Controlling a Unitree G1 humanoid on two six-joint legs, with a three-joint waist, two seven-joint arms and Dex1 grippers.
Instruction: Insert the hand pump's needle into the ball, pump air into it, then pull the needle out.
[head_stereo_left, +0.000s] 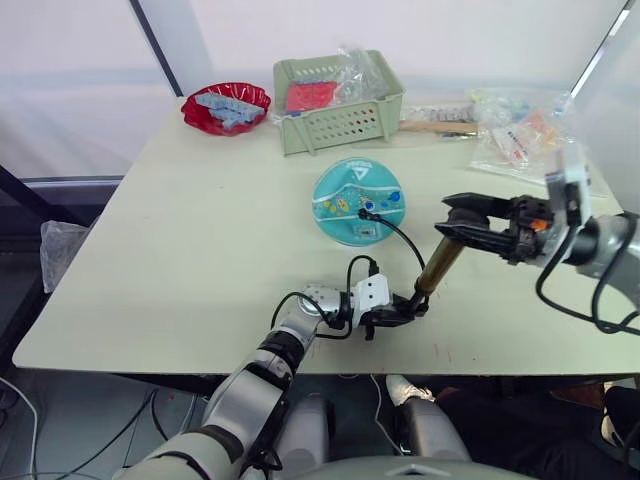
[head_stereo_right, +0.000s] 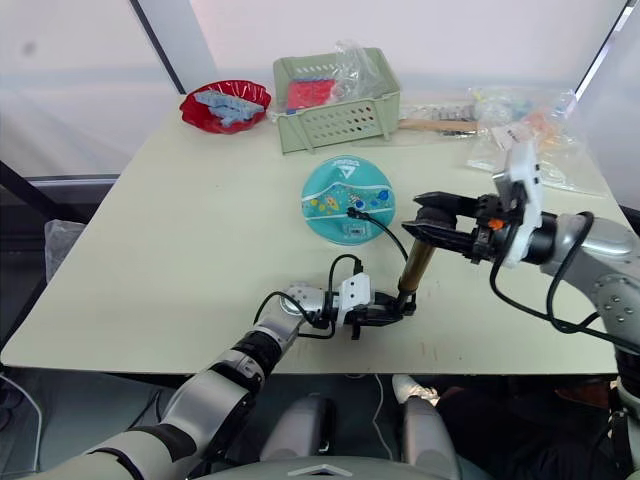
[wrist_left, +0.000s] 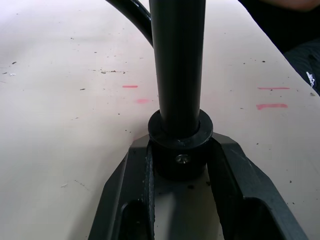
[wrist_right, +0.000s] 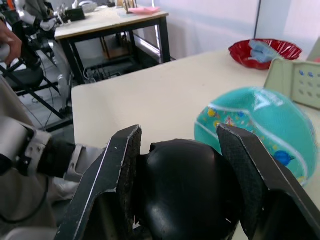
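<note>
The teal ball (head_stereo_left: 357, 200) lies flattened at the table's middle. The hand pump (head_stereo_left: 437, 264) stands tilted near the front edge, its brass cylinder leaning right. My left gripper (head_stereo_left: 402, 313) is shut on the pump's black bottom cap (wrist_left: 180, 145). My right gripper (head_stereo_left: 462, 226) is shut on the black handle (wrist_right: 182, 192) at the top. The thin black hose (head_stereo_left: 404, 240) curves from the pump to the needle fitting (head_stereo_left: 366, 213), which sits on the ball's upper face. The pin itself is hidden.
A green basket (head_stereo_left: 338, 100) and a red bowl (head_stereo_left: 226, 107) stand at the back of the table. Plastic bags (head_stereo_left: 520, 135) lie at the back right. The table's front edge (head_stereo_left: 300, 368) runs just below my left gripper.
</note>
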